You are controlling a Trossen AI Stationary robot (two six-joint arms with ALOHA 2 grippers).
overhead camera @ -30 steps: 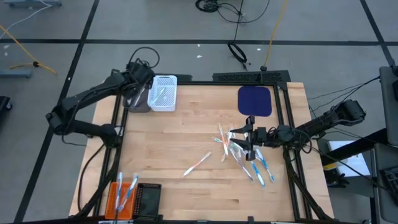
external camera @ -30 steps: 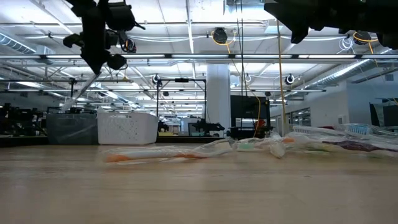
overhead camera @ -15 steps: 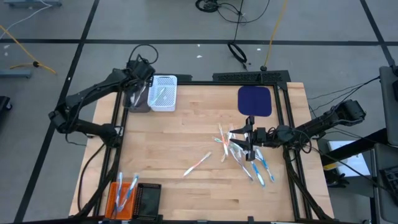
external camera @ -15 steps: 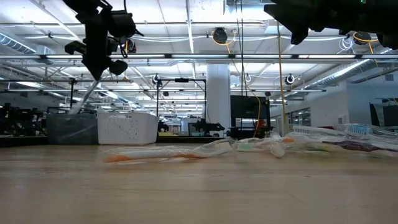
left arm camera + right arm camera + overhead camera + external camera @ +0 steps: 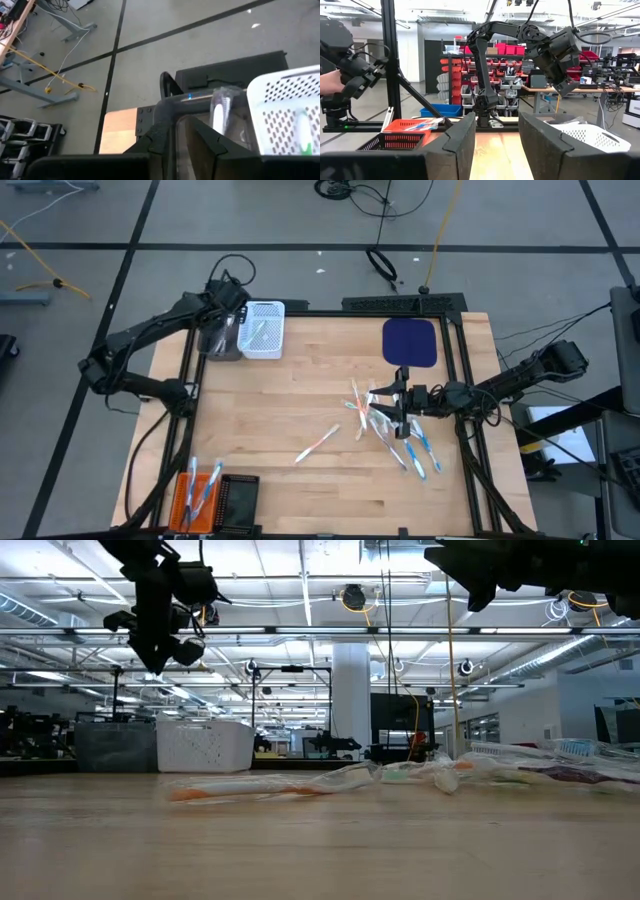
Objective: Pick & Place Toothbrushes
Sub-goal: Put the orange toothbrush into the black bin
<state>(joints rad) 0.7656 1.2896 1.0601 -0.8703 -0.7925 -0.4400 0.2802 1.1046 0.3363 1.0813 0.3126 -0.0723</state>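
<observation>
L gripper (image 5: pixel 222 330) over grey basket (image 5: pixel 222 343).

left arm stretched to the table's far-left corner, left gripper (image 5: pixel 226 320) raised and pointing down, fingers (image 5: pixel 162 137) slightly parted, right arm reaching in high from the right edge, right gripper (image 5: pixel 398 408) fingers (image 5: pixel 462 132) apart
</observation>
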